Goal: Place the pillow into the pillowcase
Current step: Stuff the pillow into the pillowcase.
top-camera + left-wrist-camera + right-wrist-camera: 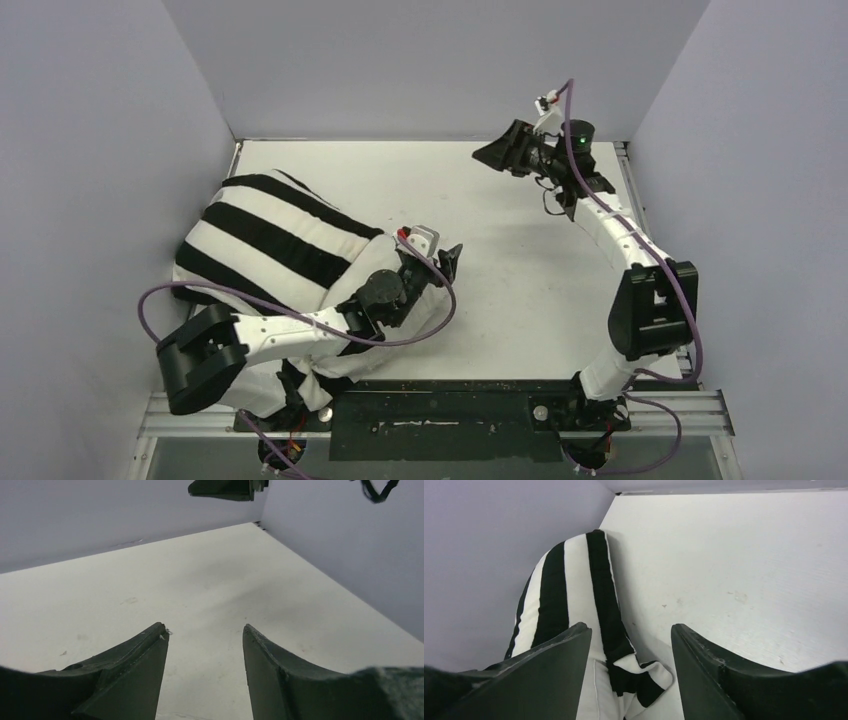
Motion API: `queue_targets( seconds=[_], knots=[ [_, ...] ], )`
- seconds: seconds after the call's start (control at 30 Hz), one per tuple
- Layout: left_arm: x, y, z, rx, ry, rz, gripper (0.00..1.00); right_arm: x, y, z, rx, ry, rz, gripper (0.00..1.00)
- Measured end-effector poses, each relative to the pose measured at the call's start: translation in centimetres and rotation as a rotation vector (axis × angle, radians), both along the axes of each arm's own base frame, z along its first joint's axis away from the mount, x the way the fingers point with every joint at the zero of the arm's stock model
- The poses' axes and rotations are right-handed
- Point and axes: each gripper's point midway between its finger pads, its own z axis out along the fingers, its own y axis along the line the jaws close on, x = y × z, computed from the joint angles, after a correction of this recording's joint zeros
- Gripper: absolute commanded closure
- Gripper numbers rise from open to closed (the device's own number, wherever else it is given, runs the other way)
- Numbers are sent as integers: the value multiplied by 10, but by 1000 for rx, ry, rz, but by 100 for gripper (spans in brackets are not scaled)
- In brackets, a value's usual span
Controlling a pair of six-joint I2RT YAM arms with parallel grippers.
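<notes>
The black-and-white striped pillowcase (265,235) lies bunched against the left wall, swollen by the pillow inside it. Plain off-white pillow (589,692) shows at the sleeve's crumpled mouth, partly hidden under my left arm in the top view. My left gripper (450,260) sits just right of that mouth, high over the table, open with nothing between its fingers (150,660). High near the back right, my right gripper (492,152) is open and empty. In its wrist view the right gripper (630,627) looks down on the pillowcase (574,585) from a distance.
Grey walls close in the white table (500,290) on the left, back and right. The left arm lies across the near part of the pillowcase. A black mounting rail (450,420) runs along the near edge.
</notes>
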Motion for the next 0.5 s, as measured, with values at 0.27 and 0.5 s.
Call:
queue_targets(
  seconds=[0.27,0.5],
  knots=[
    [-33,-13,61,115,116,-221,26,-46,-35,-4,-24,9,-104,24],
    [-51,14,42,431,273,-252,22,-105,-46,-109,-54,238,-156,24]
  ],
)
